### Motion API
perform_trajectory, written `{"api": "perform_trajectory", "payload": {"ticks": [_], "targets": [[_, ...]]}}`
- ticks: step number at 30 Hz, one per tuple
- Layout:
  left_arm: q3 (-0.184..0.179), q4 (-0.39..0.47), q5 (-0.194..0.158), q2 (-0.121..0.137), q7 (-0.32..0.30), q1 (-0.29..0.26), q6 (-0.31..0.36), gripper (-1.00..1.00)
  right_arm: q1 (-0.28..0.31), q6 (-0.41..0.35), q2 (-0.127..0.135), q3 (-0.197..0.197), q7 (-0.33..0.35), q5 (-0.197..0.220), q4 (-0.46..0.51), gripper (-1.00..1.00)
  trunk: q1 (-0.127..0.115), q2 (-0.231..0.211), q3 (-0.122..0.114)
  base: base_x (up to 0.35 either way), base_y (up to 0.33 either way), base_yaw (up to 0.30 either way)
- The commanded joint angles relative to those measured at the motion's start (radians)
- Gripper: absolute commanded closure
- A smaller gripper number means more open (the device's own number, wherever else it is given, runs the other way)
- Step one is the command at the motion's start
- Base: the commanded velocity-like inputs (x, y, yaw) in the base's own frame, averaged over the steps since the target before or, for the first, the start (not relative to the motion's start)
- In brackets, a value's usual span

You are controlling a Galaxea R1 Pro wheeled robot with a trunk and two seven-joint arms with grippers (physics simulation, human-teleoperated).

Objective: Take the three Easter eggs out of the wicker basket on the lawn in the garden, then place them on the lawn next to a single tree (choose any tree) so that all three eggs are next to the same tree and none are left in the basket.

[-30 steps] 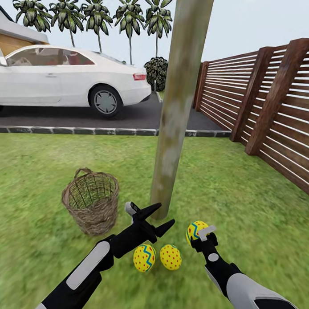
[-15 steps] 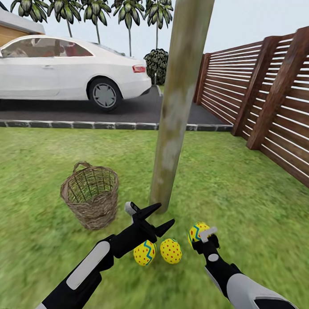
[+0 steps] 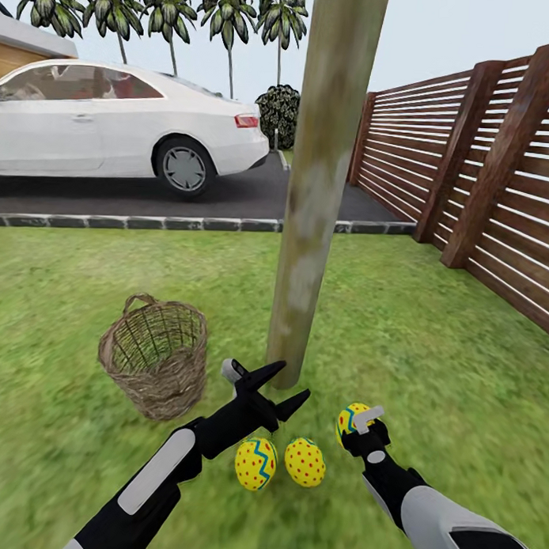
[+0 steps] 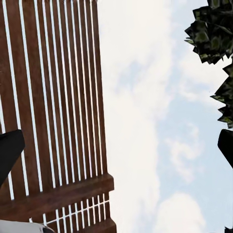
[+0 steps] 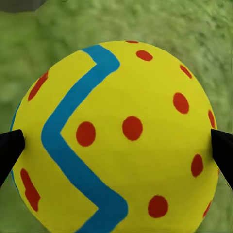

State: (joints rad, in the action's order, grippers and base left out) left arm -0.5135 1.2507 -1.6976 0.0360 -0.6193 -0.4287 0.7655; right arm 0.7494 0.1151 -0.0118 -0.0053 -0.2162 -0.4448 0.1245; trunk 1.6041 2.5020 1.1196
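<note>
Bright, even daylight in my head view, flat and diffuse; no strong cast shadows on the lawn (image 3: 430,343), only faint darkening under the wicker basket (image 3: 154,357) and at the base of the tree (image 3: 317,189). Sky pale and hazy, upper right. Grass goes smeared and blurry toward the lower left and bottom edge; centre stays sharper. Fence (image 3: 484,171) slats crisp, slightly jagged at their edges. No glare on the white car (image 3: 114,118). Left wrist view: washed-out sky, soft clouds, the fence sharp at left. Right wrist view: the egg (image 5: 116,141) sharp and evenly lit, the grass behind it soft and out of focus.
</note>
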Motion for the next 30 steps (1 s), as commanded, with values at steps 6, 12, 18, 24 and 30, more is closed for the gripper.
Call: {"api": "perform_trajectory", "payload": {"ticks": [6, 12, 18, 24, 30], "targets": [[-0.002, -0.003, -0.008, 0.001, 0.000, -0.001, 0.005, -1.00, 0.001, 0.003, -0.002, 0.001, -0.003, -0.005, -0.002, 1.00, 0.000, 0.000, 0.001, 0.142, 0.000, 0.000], [-0.002, -0.002, -0.006, 0.000, 0.000, -0.001, 0.004, -1.00, 0.000, 0.003, -0.002, 0.002, -0.003, -0.007, -0.003, 1.00, 0.002, 0.001, 0.012, 0.001, 0.000, 0.000], [-0.002, -0.002, -0.005, -0.001, 0.001, -0.001, -0.017, -1.00, 0.001, 0.024, -0.002, 0.004, 0.000, -0.009, 0.001, 1.00, 0.004, 0.002, 0.036, 0.000, 0.000, 0.000], [-0.002, -0.002, -0.005, -0.001, 0.001, -0.001, -0.017, -1.00, 0.001, 0.034, 0.003, 0.004, 0.000, -0.008, 0.003, 1.00, 0.007, 0.004, 0.059, 0.000, 0.000, 0.000], [-0.002, -0.002, -0.004, -0.001, 0.001, -0.001, -0.017, -1.00, 0.000, 0.046, 0.005, 0.004, 0.000, -0.007, 0.000, 1.00, 0.010, 0.005, 0.082, 0.000, 0.000, 0.000]]}}
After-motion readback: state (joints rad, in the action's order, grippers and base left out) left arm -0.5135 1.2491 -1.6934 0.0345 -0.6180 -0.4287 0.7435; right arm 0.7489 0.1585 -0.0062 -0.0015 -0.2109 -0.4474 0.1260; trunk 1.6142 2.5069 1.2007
